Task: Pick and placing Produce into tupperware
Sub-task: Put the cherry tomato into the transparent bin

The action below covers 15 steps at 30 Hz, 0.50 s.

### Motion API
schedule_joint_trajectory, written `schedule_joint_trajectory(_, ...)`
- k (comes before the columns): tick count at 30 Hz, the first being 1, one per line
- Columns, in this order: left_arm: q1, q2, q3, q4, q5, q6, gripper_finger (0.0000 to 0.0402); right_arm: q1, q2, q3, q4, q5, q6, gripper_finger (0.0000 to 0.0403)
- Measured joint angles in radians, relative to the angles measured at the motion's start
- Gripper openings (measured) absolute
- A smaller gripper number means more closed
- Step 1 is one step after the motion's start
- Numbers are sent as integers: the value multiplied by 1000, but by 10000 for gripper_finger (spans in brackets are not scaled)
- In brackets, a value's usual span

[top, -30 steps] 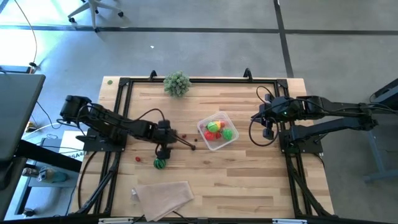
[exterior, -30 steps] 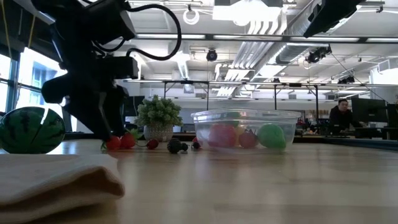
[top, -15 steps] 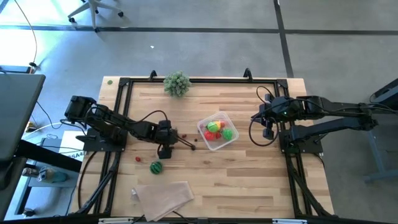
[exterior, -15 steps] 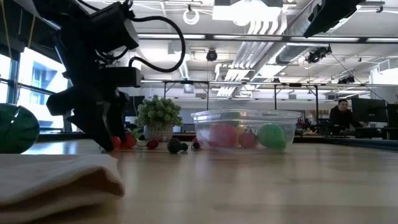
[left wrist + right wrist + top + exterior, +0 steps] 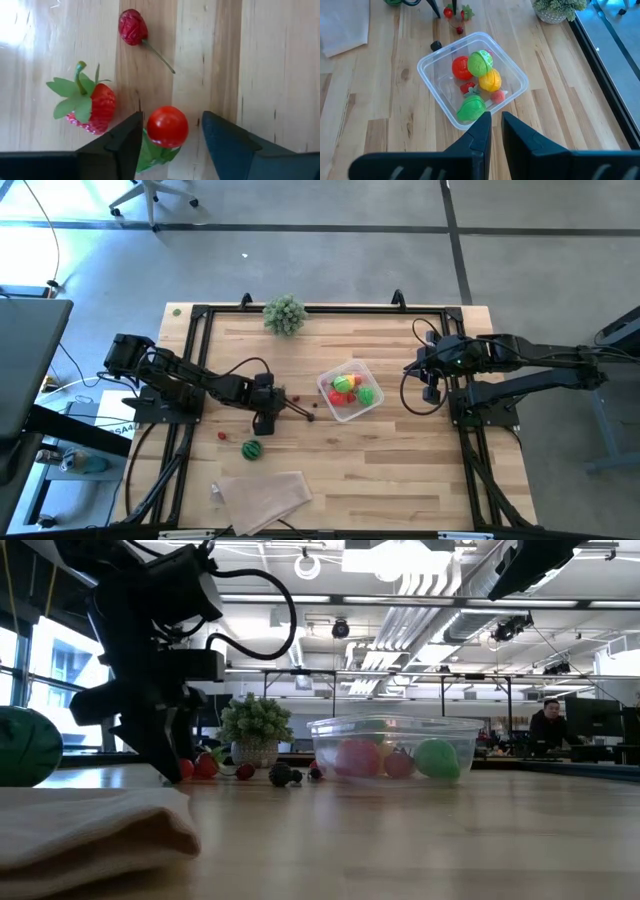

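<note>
Two fingers of left gripper (image 5: 170, 137) apart around tomato (image 5: 167, 126), not clamped, right gripper (image 5: 496, 131) closed, empty.

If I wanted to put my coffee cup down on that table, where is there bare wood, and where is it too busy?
Bare wood lies between the tupperware and the beige cloth, and between the plant and the tupperware. It is crowded at the left gripper, which straddles a small tomato beside a strawberry, with the watermelon ball nearby.
</note>
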Motion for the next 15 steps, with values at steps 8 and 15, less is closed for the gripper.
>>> schedule_joint_trajectory(8,0,0,0,-3,6,0,145,0,0,0,0,0,0,34)
schedule_joint_trajectory(15,0,0,-1,-3,6,0,110,0,0,0,0,0,0,34)
